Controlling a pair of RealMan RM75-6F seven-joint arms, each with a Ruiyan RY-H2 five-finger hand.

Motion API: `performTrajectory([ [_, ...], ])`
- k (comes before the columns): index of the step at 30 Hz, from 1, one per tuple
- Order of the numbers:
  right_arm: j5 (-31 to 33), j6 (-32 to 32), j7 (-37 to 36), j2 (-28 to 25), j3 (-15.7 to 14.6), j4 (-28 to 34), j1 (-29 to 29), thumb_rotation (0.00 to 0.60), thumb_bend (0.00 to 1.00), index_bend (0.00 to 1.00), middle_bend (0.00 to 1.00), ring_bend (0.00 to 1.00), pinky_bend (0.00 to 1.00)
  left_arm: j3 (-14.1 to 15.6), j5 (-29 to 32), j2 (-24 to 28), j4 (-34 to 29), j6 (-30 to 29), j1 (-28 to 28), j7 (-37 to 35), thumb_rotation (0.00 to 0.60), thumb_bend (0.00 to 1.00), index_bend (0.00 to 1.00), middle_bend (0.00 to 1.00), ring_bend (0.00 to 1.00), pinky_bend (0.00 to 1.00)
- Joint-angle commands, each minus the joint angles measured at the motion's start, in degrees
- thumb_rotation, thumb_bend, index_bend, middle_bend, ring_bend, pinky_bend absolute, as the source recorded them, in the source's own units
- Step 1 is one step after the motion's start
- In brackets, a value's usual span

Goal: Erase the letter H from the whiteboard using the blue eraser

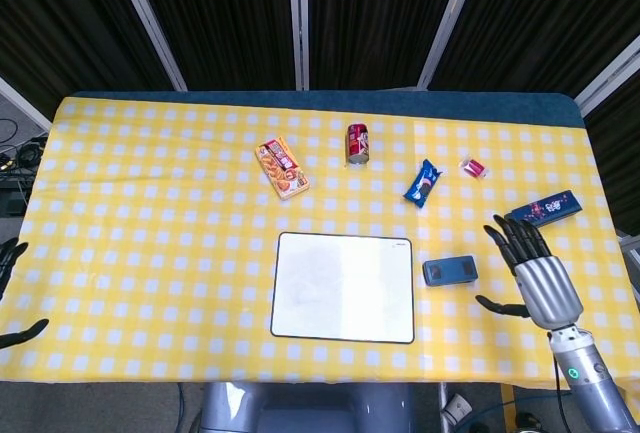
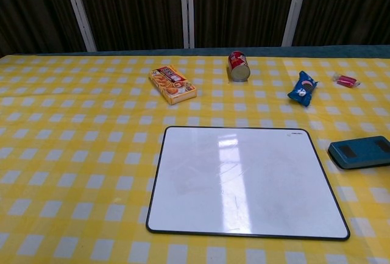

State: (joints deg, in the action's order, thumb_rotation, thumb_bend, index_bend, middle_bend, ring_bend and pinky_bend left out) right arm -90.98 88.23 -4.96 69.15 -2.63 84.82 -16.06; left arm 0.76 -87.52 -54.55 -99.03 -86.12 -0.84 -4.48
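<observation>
Right robot hand spread wide, holding nothing.

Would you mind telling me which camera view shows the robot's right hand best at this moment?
The head view: the right hand shows whole there, fingers spread, holding nothing, right of the blue eraser. The chest view shows the eraser beside the whiteboard, but none of that hand.

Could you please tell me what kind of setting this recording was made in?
Probably a staged robot test bench: a table with a yellow checked cloth, dark curtains behind, and a whiteboard and snack box laid out as props.
</observation>
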Motion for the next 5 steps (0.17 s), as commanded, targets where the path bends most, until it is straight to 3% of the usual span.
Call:
performTrajectory([
  [1,-0.9,2.5,0.6,-0.2,0.8,-0.4,2.1,0.600,0.00,0.08,0.00,0.00,0.00,0.2,-0.2,0.2,0.1,-0.2,0.1,-0.5,0.600,0.00,0.00,0.00,0.00,0.00],
  [5,-1.6,3.4,2.4,-0.6,1.2,-0.5,3.1,0.600,0.00,0.08,0.00,0.00,0.00,0.1,-0.2,0.3,0.0,-0.1,0.1,-0.9,0.600,0.00,0.00,0.00,0.00,0.00],
])
